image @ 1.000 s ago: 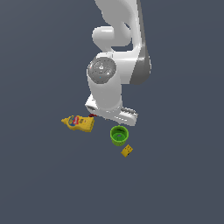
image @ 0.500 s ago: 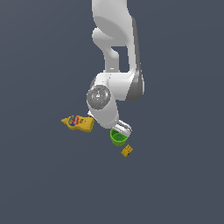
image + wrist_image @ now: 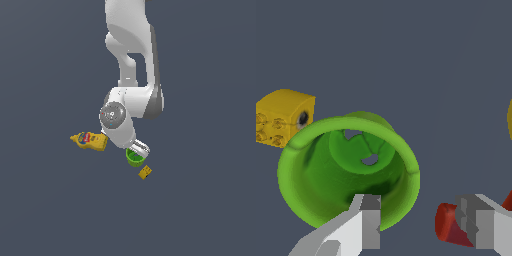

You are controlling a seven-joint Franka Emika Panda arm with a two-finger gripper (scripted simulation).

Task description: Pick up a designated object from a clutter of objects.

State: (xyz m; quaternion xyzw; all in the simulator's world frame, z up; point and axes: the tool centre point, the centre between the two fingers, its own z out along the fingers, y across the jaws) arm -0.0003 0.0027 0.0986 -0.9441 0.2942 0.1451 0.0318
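End effector (image 3: 423,227): spread wide in wrist view, nothing pinched. One finger (image 3: 363,225) sits over the near rim of the green cup (image 3: 346,175), tip at or inside the mouth; contact w/ the wall not resolvable. Other finger (image 3: 483,225) is outside the cup, w/ a red object (image 3: 448,225) just behind it, partly hidden. So the near cup wall lies between the two fingers.

Ext. view: end effector (image 3: 139,150) is low, right at the cup (image 3: 133,159), covering its upper rim. Fingers themselves not resolvable there.

Green cup: stands upright on the worktop (image 3: 50,210), mouth toward the wrist cam, hollow inside visible down to the base. Rim looks intact.

Relative to cup:
- small yellow cube (image 3: 283,116): just beside the cup in wrist view, studs and a dark hole on the facing side. In ext. view, cube (image 3: 145,172) is just below and to the ext. view's right of the cup, small gap.
- yellow mustard bottle (image 3: 90,140): lying on its side, to the ext. view's left of the cup, apart from it, partly behind the arm (image 3: 130,65).
- red object: not seen in ext. view.

Worktop is plain dark grey-blue.
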